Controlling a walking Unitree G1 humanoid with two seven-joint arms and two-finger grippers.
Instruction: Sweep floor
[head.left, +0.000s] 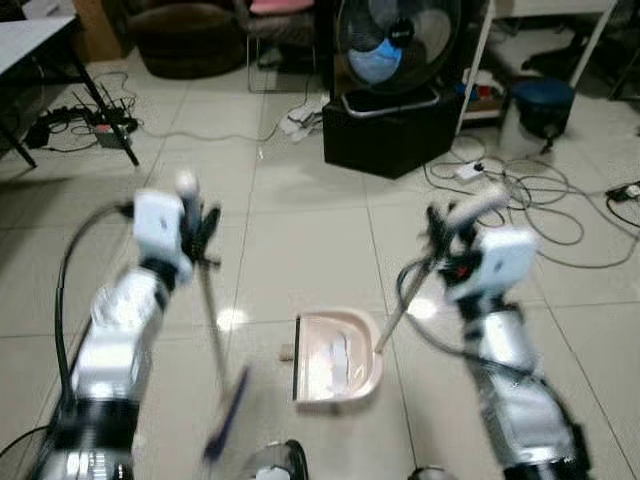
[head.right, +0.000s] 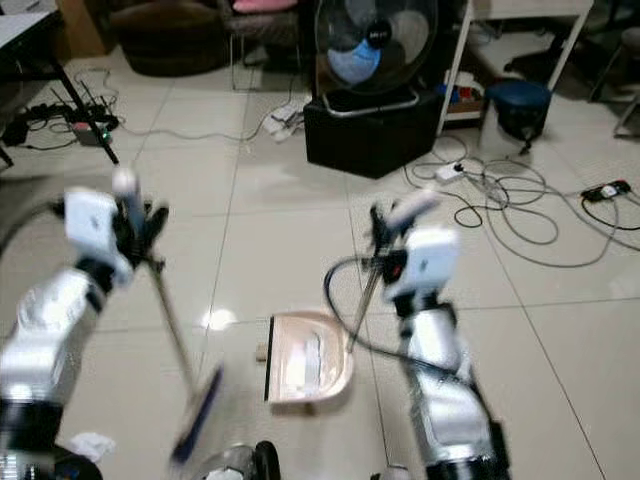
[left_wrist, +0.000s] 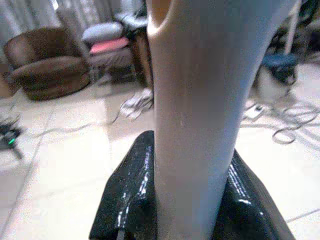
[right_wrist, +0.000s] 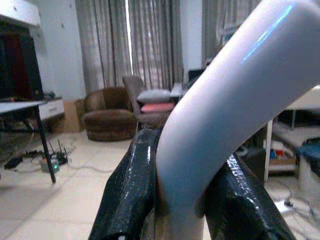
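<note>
Even indoor light, glare on floor tiles (head.left: 230, 320), motion-blurred arms, soft focus

Left end effector (left_wrist: 192, 200) clamps pale broom handle (left_wrist: 200, 90); brown armchair (left_wrist: 47, 67) behind

Tiled floor (head.left: 300, 230) before me: dustpan (head.left: 335, 360) at 6 o'clock, cables (head.left: 540, 200) at 2, fan box (head.left: 390, 135) at 12.

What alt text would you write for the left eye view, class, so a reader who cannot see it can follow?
The left gripper holds a broom and the right gripper holds the handle of a pink dustpan resting on the tiled floor. A fan and cables lie beyond.
</note>
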